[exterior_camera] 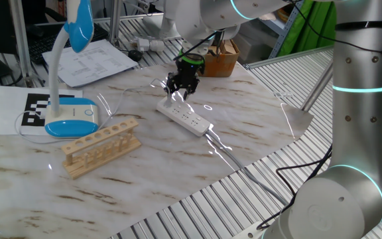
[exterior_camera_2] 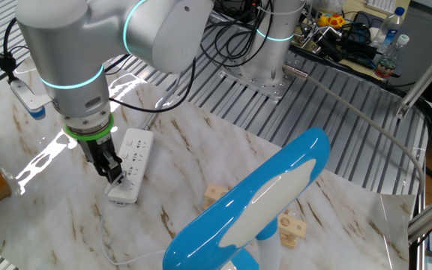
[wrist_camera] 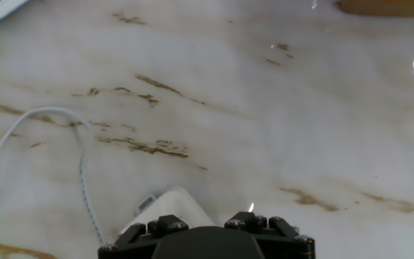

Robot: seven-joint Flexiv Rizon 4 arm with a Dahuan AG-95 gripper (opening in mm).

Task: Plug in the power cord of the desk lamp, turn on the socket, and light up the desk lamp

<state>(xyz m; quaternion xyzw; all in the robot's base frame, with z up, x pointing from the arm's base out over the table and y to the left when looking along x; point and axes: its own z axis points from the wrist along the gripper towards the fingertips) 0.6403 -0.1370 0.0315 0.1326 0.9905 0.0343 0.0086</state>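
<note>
My gripper hangs straight above the near end of the power strip, whose length runs away toward its thick cable; I cannot tell whether my fingers hold the plug.

No legible text, brand or number in any view. A black-and-white coded marker sheet lies beside the lamp base; printed paper unreadable.
</note>
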